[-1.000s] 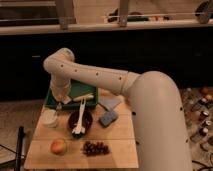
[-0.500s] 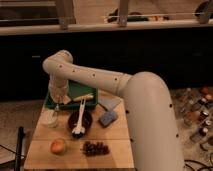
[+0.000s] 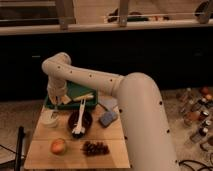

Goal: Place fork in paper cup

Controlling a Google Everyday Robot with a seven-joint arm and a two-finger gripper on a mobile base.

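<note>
My gripper (image 3: 58, 99) hangs at the end of the white arm, over the left side of the wooden table, just above the paper cup (image 3: 49, 119). It is shut on the fork (image 3: 55, 109), a thin grey stick that points down from the fingers. The fork's lower end is at the cup's mouth, and I cannot tell whether it touches the cup. The short white cup stands upright near the table's left edge.
A dark bowl (image 3: 86, 122) holding a white plastic utensil (image 3: 79, 122) sits right of the cup. A green tray (image 3: 75, 91) lies behind the gripper. A blue sponge (image 3: 107, 118), an orange fruit (image 3: 58, 146) and dark grapes (image 3: 95, 148) lie on the wooden table (image 3: 114, 156).
The gripper with the fork has drifted slightly left, toward the cup. Nothing on the table has moved.
</note>
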